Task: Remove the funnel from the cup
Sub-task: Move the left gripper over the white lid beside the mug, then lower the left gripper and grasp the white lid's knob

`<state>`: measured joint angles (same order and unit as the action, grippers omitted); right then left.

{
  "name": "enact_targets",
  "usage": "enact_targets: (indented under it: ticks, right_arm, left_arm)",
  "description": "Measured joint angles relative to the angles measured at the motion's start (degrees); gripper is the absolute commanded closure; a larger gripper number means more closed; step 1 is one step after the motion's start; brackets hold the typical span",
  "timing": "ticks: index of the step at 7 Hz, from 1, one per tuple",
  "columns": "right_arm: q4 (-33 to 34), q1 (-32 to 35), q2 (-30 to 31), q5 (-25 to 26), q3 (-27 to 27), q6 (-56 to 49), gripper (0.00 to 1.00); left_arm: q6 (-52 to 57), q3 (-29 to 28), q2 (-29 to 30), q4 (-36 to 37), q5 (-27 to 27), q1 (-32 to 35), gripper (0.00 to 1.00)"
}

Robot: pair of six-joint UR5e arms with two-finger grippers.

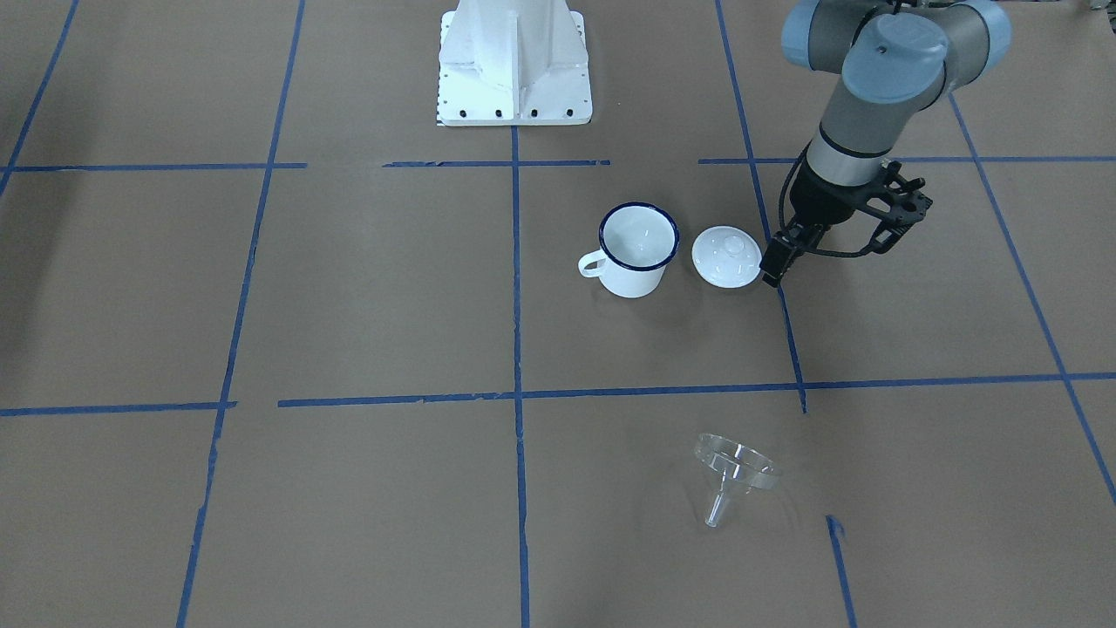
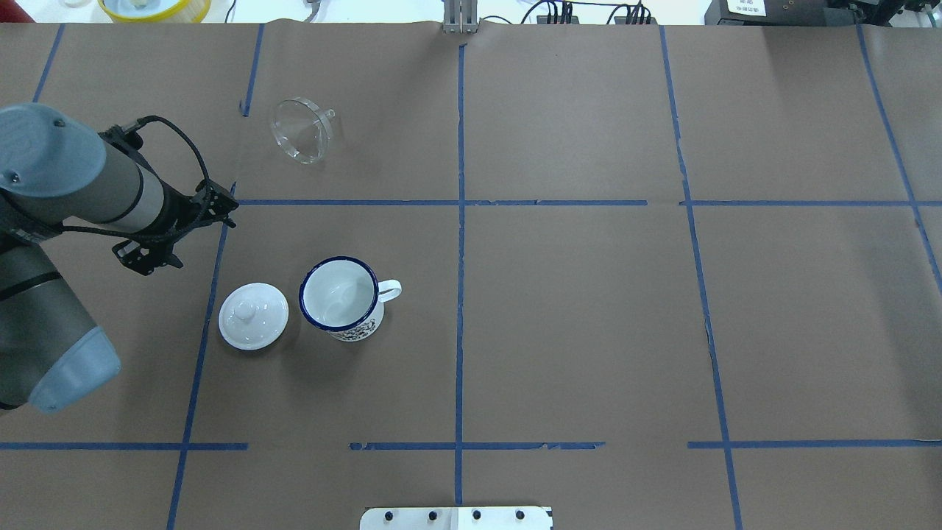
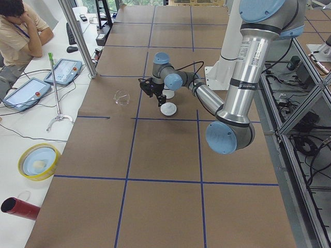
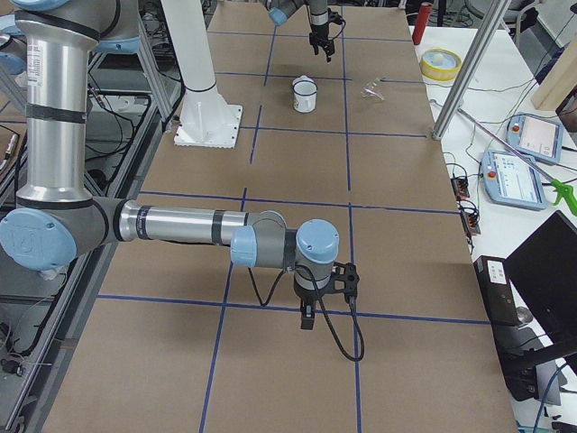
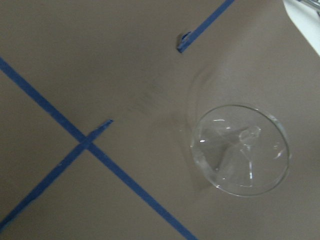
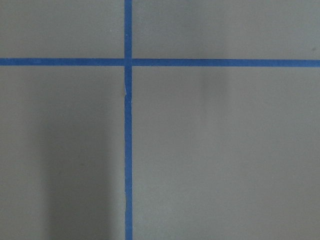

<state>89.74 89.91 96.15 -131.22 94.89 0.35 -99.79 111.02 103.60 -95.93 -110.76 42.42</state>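
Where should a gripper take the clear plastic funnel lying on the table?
On the clear plastic funnel, probably the upper edge of its wide rim, from straight above, one finger inside the cone. It lies tipped on rim and spout, so that edge stands free of the table, while the short spout sits low.

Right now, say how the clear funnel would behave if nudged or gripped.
The funnel lies on its side, so a nudge would probably roll it in an arc around its spout. It looks like thin clear plastic, likely light and easy to skid. Its glossy wall may slip in a grip.
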Motion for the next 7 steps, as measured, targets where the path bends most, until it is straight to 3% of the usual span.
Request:
enact_targets:
  ticks: [3, 7]
  right_arm:
    - [0.0, 0.0, 0.0, 0.0, 0.0, 0.0, 0.00]
    - [0.0, 0.0, 0.0, 0.0, 0.0, 0.0, 0.00]
  left_arm:
    - [-2.4, -1.1, -0.1, -1.0, -0.3, -5.1, 0.07]
    - [-2.5, -3.3, 0.3, -3.1, -0.4, -6.7, 0.18]
